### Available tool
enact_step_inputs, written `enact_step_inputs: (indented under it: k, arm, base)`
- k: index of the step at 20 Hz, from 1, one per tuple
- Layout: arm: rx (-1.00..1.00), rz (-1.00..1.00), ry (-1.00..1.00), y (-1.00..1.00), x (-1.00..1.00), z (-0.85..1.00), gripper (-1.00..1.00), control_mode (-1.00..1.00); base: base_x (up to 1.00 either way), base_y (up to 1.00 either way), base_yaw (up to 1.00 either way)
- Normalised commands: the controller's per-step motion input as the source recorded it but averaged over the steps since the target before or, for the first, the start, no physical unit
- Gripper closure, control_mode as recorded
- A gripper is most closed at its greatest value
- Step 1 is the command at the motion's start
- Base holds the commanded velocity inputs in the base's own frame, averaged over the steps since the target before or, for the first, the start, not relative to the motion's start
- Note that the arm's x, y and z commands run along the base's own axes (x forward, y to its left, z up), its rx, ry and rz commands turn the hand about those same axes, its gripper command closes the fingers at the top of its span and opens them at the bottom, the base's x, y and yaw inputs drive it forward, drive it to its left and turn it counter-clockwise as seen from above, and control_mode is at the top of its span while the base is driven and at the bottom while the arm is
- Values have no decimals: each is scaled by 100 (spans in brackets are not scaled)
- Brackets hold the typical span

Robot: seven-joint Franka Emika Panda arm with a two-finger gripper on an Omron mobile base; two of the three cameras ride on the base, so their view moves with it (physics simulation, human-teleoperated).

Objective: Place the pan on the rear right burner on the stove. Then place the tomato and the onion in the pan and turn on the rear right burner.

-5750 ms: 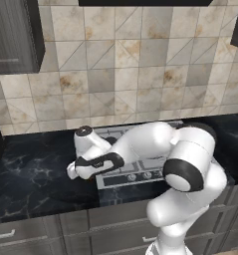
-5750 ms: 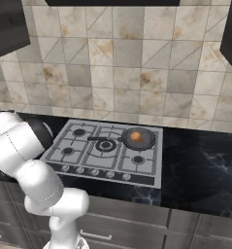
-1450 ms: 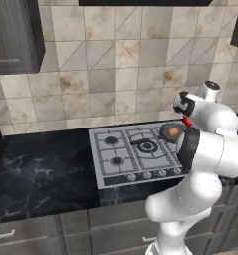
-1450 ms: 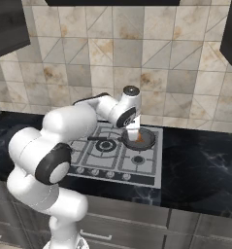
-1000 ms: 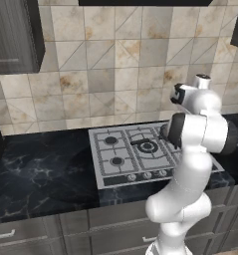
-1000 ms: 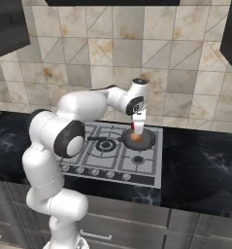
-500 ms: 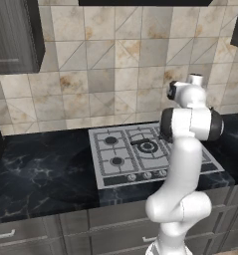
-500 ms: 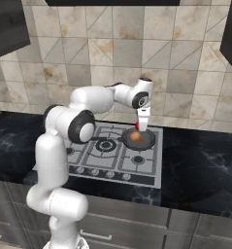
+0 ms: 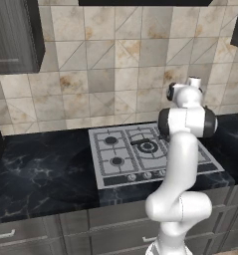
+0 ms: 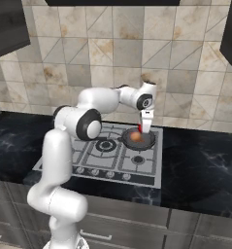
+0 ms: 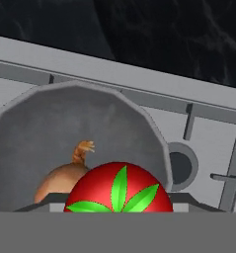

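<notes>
Red tomato (image 11: 118, 190) is being gripped by the pincer (image 10: 145, 128), jaws clamped on its sides, green stem top facing the hand camera. It is being held just above the pan (image 10: 138, 139), not touching it as far as can be told. In the right base view the pan is being seen seated on the rear right burner position of the stove (image 10: 151, 175), at about 3 o'clock from the large central burner (image 10: 106, 145). The onion (image 10: 136, 138) is lying inside the pan; in the hand view it is sitting at about 9 o'clock of the tomato, partly hidden behind it. The arm is being stretched across the stove, wrist pointing down over the pan. In the left base view the pan is being blocked by the arm. Dark marble table (image 9: 36, 164) is flanking the stove on both sides. Knob positions are too small to be read.
</notes>
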Motion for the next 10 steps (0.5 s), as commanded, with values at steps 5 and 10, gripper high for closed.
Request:
enact_step_inputs:
  k: [5, 10]
  arm:
    - [0, -2, 0, -1, 16, -30, 100, -100]
    - [0, -1, 0, -4, 16, -30, 100, -100]
  base:
    - [0, 0, 0]
    - [0, 0, 0]
